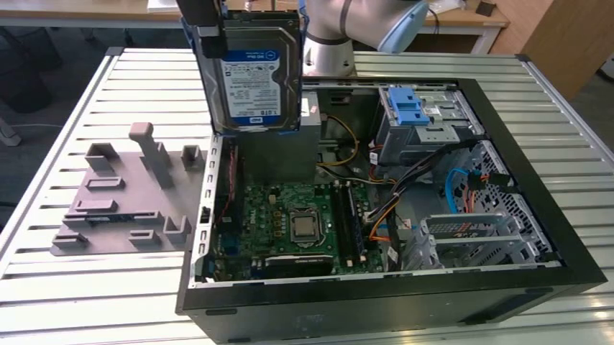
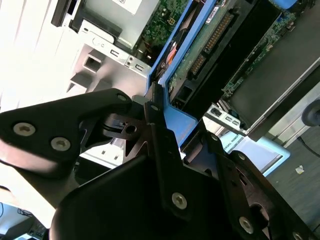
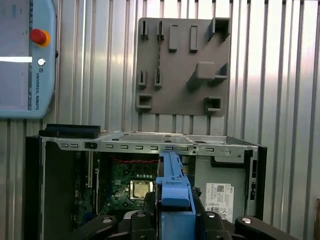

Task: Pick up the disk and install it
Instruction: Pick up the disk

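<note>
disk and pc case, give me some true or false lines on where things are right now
1. The disk hangs upright in the air by the computer case. True.
2. The disk lies flat on the table. False: it is lifted, off the grey stand and the table.
3. The gripper is shut on the blue carrier frame. True.
4. The case is closed. False: it is open, and the motherboard shows.
5. The stand sits at the exterior view's right of the case. False: it sits at its left.
</note>
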`<state>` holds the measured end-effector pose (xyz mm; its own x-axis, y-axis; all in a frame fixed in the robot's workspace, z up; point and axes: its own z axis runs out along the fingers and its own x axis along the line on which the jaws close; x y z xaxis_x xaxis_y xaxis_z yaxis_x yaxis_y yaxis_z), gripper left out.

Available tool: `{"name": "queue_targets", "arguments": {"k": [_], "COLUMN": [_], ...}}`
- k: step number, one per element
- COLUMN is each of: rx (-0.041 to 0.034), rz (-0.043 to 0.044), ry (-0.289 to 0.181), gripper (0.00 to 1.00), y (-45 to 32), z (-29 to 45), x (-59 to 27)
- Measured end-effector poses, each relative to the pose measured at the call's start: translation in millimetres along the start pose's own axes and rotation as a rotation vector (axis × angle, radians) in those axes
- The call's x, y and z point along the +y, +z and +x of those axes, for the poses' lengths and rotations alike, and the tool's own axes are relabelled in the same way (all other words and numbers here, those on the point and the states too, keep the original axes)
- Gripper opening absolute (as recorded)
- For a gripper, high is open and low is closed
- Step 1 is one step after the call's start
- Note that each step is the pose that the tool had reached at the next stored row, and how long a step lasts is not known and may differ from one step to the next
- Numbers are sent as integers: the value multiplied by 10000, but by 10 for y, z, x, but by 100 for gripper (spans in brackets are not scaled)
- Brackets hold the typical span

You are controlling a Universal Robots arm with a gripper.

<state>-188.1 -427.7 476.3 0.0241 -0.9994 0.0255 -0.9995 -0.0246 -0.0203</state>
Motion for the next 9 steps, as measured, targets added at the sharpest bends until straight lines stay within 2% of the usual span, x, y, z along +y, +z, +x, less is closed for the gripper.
{"name": "queue_targets", "arguments": {"k": [9], "rx": [0], "rz": [0], "ry": [8], "gripper": [36], "y": [8], "z": [16], "x": [-137]}}
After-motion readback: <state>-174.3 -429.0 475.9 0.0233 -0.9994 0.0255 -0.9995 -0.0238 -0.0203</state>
